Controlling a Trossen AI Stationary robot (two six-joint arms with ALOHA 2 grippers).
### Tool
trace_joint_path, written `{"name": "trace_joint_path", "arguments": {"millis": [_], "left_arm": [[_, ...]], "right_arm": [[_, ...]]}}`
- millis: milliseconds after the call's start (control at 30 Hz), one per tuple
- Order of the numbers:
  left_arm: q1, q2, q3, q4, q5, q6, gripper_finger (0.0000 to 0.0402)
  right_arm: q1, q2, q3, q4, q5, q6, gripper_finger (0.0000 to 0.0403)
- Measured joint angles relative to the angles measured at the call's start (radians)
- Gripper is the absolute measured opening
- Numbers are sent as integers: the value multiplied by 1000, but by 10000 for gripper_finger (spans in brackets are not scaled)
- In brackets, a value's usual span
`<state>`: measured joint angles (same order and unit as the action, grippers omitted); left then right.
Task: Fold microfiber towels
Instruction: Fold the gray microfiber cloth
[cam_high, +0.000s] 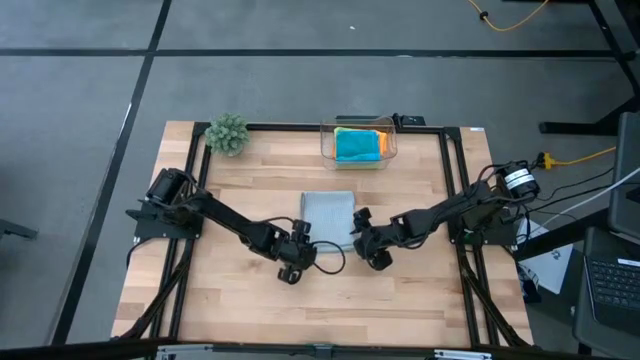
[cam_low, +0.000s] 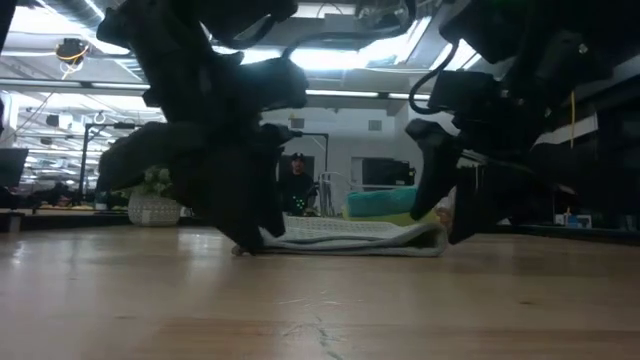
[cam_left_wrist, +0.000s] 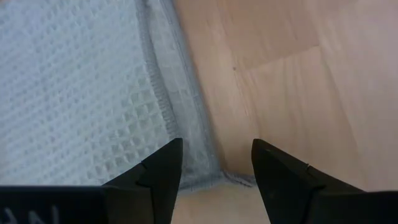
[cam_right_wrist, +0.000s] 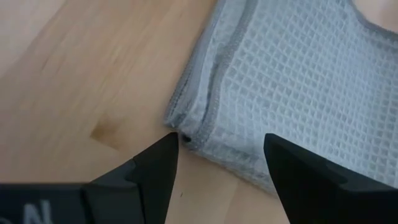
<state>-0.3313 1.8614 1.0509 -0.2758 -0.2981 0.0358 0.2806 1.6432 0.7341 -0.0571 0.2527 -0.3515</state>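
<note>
High view: grey towel (cam_high: 328, 214) folded at table centre | left gripper (cam_high: 296, 262) and right gripper (cam_high: 372, 247) poised open at near corners | next fold judged pending: corners must be pinched.

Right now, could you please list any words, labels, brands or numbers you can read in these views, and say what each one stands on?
"N": one pale letter, cut off at the picture's edge, on the left gripper body, left wrist view.
"N": the same kind of partial letter on the right gripper body, right wrist view.
Grey towel, clear box, table: no text readable.
</note>
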Motion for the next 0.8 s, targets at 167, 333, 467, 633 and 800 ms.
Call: {"name": "trace_joint_path", "arguments": {"millis": [167, 333, 467, 633, 800], "left_arm": [[4, 20, 2, 8, 20, 0, 185], [1, 36, 4, 16, -20, 0, 185], [0, 37, 3, 38, -41, -1, 185], [1, 39, 3, 39, -51, -5, 185], [1, 41, 2, 37, -71, -7, 185]], "right_arm": [[-1, 0, 0, -7, -36, -5, 239], [-1, 0, 0, 0, -37, 0, 239], [-1, 0, 0, 1, -37, 0, 239], [-3, 0, 0, 7, -37, -20, 239], [-3, 0, -1, 9, -39, -46, 239]]}}
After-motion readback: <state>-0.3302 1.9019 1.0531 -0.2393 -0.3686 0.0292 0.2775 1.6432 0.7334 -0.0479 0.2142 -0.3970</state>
